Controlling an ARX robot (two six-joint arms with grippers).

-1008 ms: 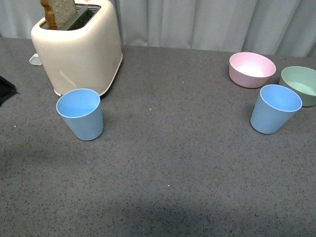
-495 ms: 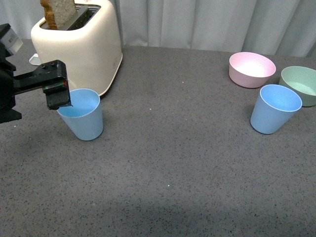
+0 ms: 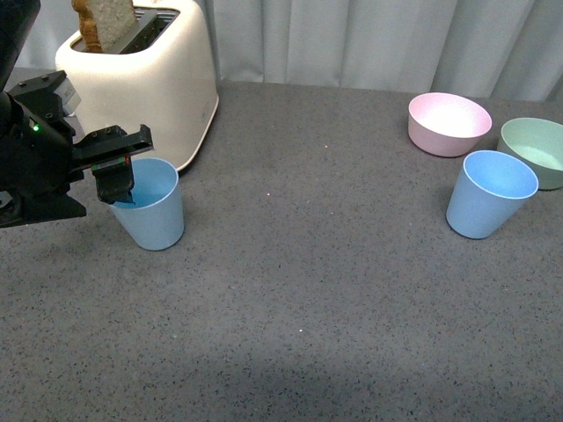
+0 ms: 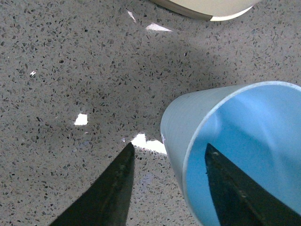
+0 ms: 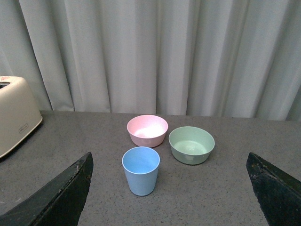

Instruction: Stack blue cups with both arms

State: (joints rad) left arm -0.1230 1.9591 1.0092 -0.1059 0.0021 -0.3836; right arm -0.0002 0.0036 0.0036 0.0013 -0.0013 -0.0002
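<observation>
Blue cup (image 3: 151,211) at left-centre of the surface (image 3: 308,290) now has your left hand (image 3: 116,186), newly arrived from the left edge, straddling its rim, open and gripping nothing, so a grasp looks imminent; the right-side blue cup (image 3: 488,198) stands untouched, your right hand (image 5: 169,160) spread wide, empty.

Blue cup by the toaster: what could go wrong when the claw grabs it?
The left claw straddles just the rim of the cup, so the cup may tip or slip when pinched. The toaster stands right behind it and could get bumped. The other cup sits close to the pink bowl, which is easy to knock.
</observation>
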